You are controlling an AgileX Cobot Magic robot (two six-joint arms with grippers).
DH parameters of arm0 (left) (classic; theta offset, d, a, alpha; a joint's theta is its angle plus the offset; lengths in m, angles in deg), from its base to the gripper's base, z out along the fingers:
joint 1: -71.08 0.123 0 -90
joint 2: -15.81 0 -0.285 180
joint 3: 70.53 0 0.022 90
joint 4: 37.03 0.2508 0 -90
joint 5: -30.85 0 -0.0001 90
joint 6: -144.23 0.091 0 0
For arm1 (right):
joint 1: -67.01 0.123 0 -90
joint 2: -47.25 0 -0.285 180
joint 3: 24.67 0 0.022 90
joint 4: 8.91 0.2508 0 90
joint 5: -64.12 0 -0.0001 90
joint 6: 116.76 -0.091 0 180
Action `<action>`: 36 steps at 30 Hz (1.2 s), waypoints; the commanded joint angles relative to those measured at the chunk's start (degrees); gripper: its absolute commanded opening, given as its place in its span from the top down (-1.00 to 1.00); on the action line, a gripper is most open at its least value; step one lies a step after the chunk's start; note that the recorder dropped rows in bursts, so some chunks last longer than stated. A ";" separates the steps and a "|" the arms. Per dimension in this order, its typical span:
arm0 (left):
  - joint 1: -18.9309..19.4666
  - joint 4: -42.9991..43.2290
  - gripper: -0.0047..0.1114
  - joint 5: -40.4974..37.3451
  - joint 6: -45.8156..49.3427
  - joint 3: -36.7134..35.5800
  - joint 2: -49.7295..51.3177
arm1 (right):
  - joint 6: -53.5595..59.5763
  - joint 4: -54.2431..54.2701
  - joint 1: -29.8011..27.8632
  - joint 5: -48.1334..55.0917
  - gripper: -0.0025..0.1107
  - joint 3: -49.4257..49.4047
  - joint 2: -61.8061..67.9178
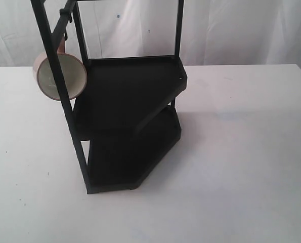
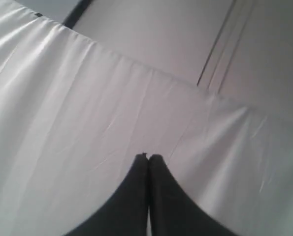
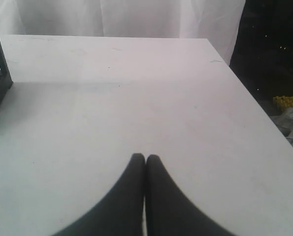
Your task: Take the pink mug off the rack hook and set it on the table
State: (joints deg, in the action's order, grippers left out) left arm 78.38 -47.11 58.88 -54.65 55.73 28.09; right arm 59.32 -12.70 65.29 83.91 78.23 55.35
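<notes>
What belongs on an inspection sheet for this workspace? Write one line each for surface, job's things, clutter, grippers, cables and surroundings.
Surface: white table, faint specks.
Job's things: mug hangs from the hook high on the rack, its mouth towards the exterior camera. It is not yet on the table.
Clutter: nothing seen; both rack shelves look bare.
Grippers: left gripper shut, facing the curtain; right gripper shut, above the table. Neither shows in the exterior view.
Cables: nothing seen.
Surroundings: white curtain behind the table; a dark area with a yellow thing past the table's edge.
</notes>
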 commanded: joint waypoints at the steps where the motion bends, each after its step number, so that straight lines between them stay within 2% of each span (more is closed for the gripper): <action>1: -0.25 25.32 0.92 -20.69 3.85 2.53 9.21 | -0.24 -0.19 -0.27 -0.20 0.96 -0.12 -0.31; 3: -1.49 28.33 0.92 -28.02 2.34 0.96 12.89 | -0.24 -0.19 -0.27 -0.20 0.96 -0.12 -0.31; 5: -3.47 28.31 0.92 -30.64 2.34 -2.53 17.19 | -0.24 -0.19 -0.27 -0.20 0.96 -0.12 -0.31; 8: -6.21 28.31 0.92 -30.63 2.34 -8.48 21.11 | -0.24 -0.19 -0.27 -0.20 0.96 -0.12 -0.31; 10: -7.48 28.47 0.92 -24.99 2.62 -11.59 21.66 | -0.24 -0.19 -0.27 -0.20 0.96 -0.12 -0.31; 12: -8.34 28.59 0.92 -21.75 2.62 -12.52 21.54 | -0.24 -0.19 -0.27 -0.20 0.96 -0.12 -0.31; 14: -8.61 28.59 0.92 -23.07 2.62 -12.09 21.54 | -0.24 -0.19 -0.27 -0.20 0.96 -0.12 -0.31; 18: -9.65 28.38 0.92 -34.21 -1.05 -7.01 21.66 | -0.24 -0.19 -0.27 -0.20 0.96 -0.12 -0.31; 20: -12.28 28.38 0.92 -40.10 -1.82 -4.52 22.51 | -0.24 -0.19 -0.27 -0.20 0.96 -0.12 -0.31; 24: -17.72 27.16 0.92 -56.99 -1.26 2.23 26.75 | -0.24 -0.19 -0.27 -0.20 0.96 -0.12 -0.31; 27: -21.71 23.11 0.92 -67.11 6.89 8.47 31.06 | -0.24 -0.19 -0.27 -0.20 0.96 -0.12 -0.31; 29: -23.80 17.34 0.92 -72.62 14.12 13.03 33.36 | -0.24 -0.19 -0.27 -0.20 0.96 -0.12 -0.31; 32: -25.02 8.83 0.92 -76.94 21.46 19.44 35.12 | -0.35 -0.19 -0.27 -0.20 0.96 -0.12 -0.31; 36: -25.11 2.16 0.92 -73.13 22.13 25.51 35.51 | -0.35 -0.19 -0.27 -0.20 0.96 -0.12 -0.31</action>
State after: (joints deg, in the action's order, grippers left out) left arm 53.63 -39.87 -15.60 -33.76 77.38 63.55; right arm 59.32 -12.70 65.29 83.91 78.23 55.35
